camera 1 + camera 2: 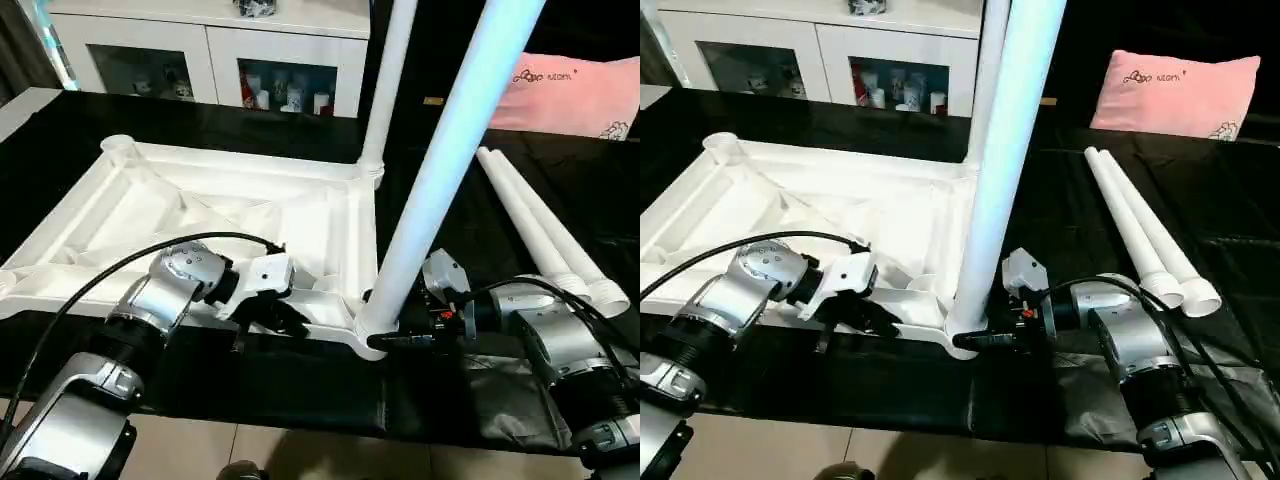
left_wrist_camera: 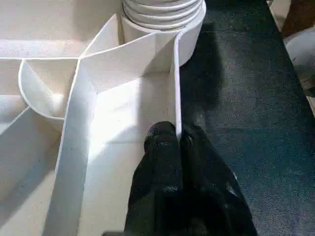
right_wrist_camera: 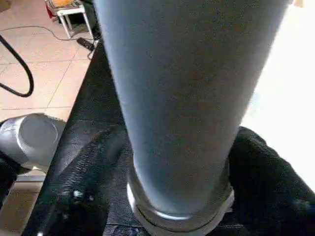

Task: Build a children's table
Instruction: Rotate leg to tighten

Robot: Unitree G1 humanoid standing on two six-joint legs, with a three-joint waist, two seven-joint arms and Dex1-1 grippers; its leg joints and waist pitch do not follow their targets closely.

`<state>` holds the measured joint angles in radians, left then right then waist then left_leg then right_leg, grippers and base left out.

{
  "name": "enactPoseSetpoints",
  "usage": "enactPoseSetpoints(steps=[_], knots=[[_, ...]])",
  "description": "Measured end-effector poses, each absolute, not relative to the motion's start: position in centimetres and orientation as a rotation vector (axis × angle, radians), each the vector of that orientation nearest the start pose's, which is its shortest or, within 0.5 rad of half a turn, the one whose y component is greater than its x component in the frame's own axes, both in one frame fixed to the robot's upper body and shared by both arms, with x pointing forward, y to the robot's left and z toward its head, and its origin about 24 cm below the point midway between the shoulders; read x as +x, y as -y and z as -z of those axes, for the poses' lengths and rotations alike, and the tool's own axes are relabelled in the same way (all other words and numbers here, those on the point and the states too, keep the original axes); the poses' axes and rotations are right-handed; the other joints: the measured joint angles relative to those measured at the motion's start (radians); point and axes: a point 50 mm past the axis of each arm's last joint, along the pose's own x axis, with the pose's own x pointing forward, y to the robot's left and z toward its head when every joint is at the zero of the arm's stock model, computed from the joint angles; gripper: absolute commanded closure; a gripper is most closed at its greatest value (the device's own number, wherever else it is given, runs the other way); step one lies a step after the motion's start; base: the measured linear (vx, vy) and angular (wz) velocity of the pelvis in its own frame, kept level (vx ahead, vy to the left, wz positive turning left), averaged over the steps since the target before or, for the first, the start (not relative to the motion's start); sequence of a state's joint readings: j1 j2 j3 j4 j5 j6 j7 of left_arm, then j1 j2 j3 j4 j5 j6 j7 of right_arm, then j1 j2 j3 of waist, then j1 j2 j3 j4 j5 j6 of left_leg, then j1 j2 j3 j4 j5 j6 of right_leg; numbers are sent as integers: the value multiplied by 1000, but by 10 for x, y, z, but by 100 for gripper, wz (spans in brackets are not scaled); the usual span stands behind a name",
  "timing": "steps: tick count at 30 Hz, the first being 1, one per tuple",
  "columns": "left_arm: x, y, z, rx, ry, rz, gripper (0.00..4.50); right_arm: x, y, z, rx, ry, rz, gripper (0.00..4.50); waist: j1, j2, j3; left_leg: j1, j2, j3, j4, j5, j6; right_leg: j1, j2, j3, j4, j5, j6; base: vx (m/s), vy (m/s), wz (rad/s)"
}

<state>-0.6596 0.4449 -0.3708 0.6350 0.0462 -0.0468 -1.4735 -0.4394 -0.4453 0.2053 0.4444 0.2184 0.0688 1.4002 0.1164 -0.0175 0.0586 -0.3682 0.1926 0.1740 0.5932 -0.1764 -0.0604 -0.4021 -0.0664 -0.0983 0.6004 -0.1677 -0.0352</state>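
Tabletop (image 1: 200,215) of white plastic lies upside down on a black-covered surface (image 1: 300,385), its ribbed underside up and a round socket at each corner. Two white tapered legs already stand in its sockets: the near leg (image 1: 440,165) rises from the tabletop's near right corner socket (image 1: 372,330), and the far leg (image 1: 385,80) rises from the far right corner. The left gripper (image 2: 172,140) is closed, its two black fingers pressed together astride the tabletop's near rim wall, pinching that thin wall a little way along from the near right socket; the left forearm reaches in level across the front edge of the tabletop, with a black cable looping over it. The right gripper (image 3: 179,162) sits at the base of the near leg, its fingers (image 3: 261,172) spread on either side of the tube just above the socket's collar; whether they press on the leg or stand just clear of it I cannot tell. The right forearm comes in level from the side away from the tabletop. Two loose legs (image 1: 545,230) lie side by side on the black surface beyond the right arm, well apart from the tabletop. Behind the tabletop stands a white cabinet (image 1: 210,50) with glass doors, and a pink pillow (image 1: 575,95) lies behind the loose legs.
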Motion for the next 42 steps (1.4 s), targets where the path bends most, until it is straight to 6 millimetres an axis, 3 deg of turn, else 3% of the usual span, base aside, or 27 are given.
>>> enactPoseSetpoints(steps=[6, 18, 21, 24, 28, 31, 36, 39, 40, 42], knots=[[311, -142, -64, 575, -495, 1629, 450, 286, 158, -57, -179, -312, -1485, 193, 0, -1, 0, 0, 0, 0, 0, 0, 0, 0, 0, 0, 0, 0, 0, 0, 0, 0], [312, -140, -62, 557, -498, 1602, 450, 283, 153, -52, -110, -328, -1420, 201, -1, -1, 0, 3, 0, 0, 0, 0, 0, 3, 0, 0, 0, 0, 0, 0, 0, 0], [319, -138, -60, 530, -516, 1502, 450, 288, 150, -47, -55, -337, -1277, 201, -8, -1, -1, 11, 0, 0, 1, 1, -1, 9, 0, 0, 0, -1, 2, 0, 0, 0], [328, -129, -54, 444, -541, 1347, 450, 301, 144, -42, 9, -328, -1044, 201, -29, -1, 0, 21, 0, -1, 3, 1, -1, 19, -1, -2, -4, -2, 3, 0, 0, 0], [338, -108, -51, 345, -561, 1191, 450, 320, 138, -42, 45, -321, -757, 210, -62, 5, -1, 18, -1, -4, 2, 0, 0, 23, -14, -26, -26, -2, 3, -10, 28, -7], [341, -103, -50, 310, -570, 1122, 450, 329, 130, -42, 65, -326, -656, 212, -79, 5, -1, 17, -5, -4, 2, -1, 1, 23, -19, -28, -29, -2, 3, -4, 19, -5], [351, -84, -53, 281, -577, 977, 450, 351, 116, -47, 79, -349, -431, 212, -86, 6, -1, 16, -10, -1, 2, -3, 6, 20, -25, -26, -26, -1, 2, 0, 0, 0], [351, -81, -54, 278, -569, 972, 450, 353, 115, -48, 81, -337, -407, 212, -83, 5, -1, 16, -12, -1, 2, -7, 12, 20, -26, -24, -24, 2, 2, 17, -2, 1], [351, -80, -54, 279, -566, 972, 450, 353, 116, -49, 81, -331, -406, 177, -82, 5, -1, 16, -12, -1, 2, -8, 12, 20, -26, -23, -23, 5, 3, 51, -18, 5], [352, -81, -56, 285, -558, 974, 450, 353, 116, -49, 81, -314, -405, 177, -79, 5, -1, 16, -13, -1, -3, -8, 12, 18, -26, -23, -21, 7, 2, 25, -9, 3]])
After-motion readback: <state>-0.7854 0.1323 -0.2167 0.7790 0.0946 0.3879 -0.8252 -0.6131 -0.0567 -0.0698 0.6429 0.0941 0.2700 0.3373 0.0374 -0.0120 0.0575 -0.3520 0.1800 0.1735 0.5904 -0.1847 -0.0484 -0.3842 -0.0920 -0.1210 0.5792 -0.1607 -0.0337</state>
